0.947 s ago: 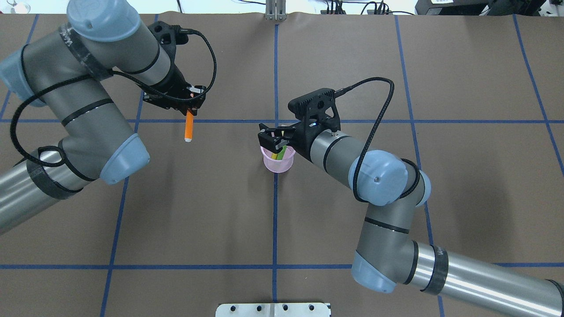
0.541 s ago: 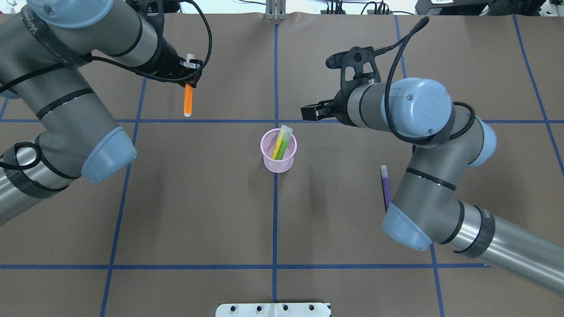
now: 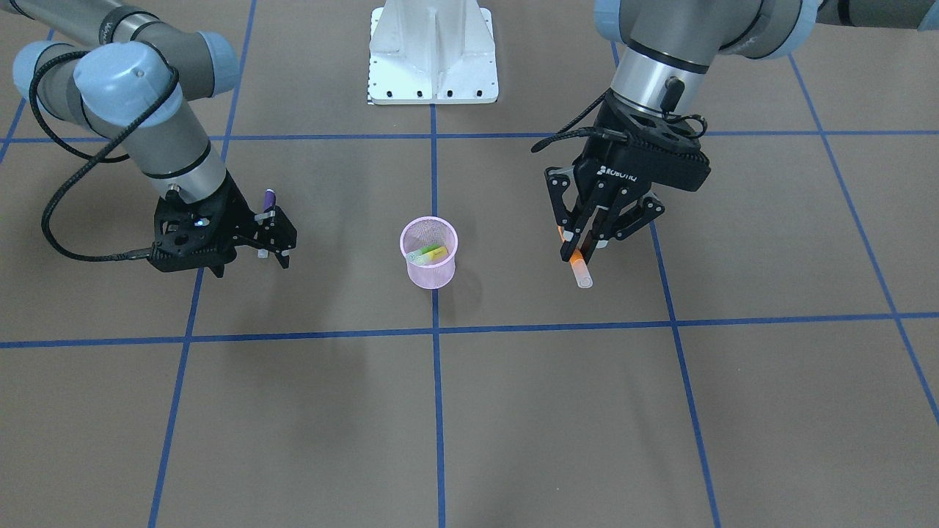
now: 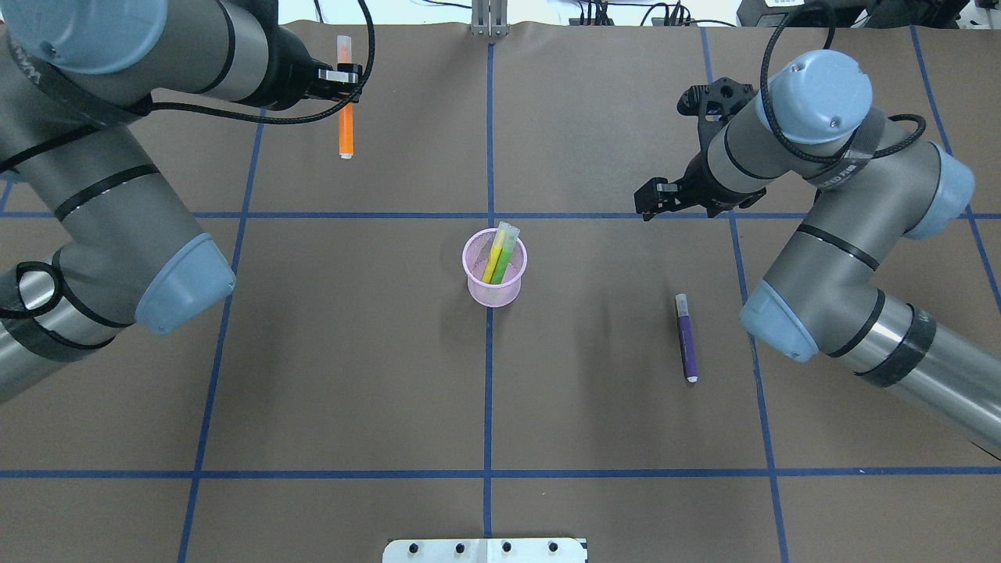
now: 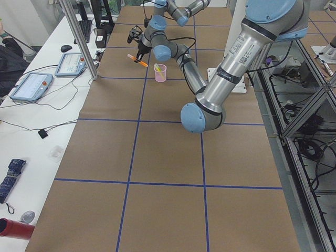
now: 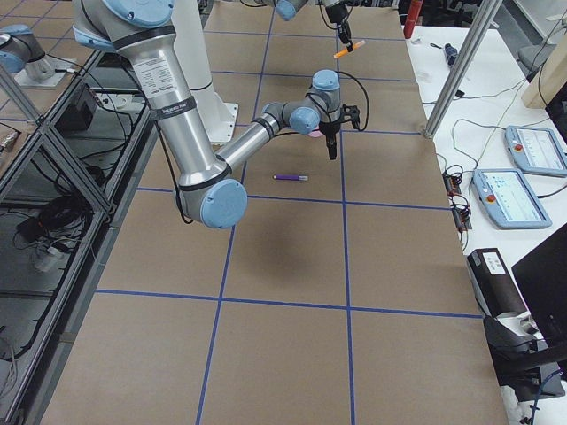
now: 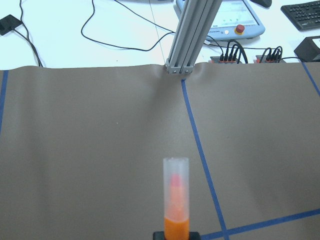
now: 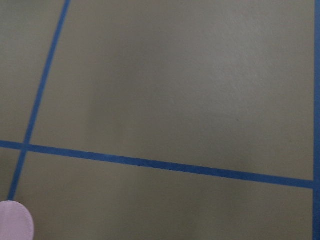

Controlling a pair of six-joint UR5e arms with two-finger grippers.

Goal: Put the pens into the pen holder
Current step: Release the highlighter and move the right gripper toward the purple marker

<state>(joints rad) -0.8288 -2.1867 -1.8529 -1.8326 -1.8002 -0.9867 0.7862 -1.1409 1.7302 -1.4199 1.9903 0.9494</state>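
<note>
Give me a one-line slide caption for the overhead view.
Left gripper holds the orange pen, two pens stand in the pen holder, purple pen lies on the table, right gripper open.

Overhead vs front cams opposed (both show pen holder).

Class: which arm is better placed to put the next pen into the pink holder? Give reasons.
Left. The left gripper is shut on the orange pen, held above the table; the right gripper is open and empty, the purple pen lying on the table.
</note>
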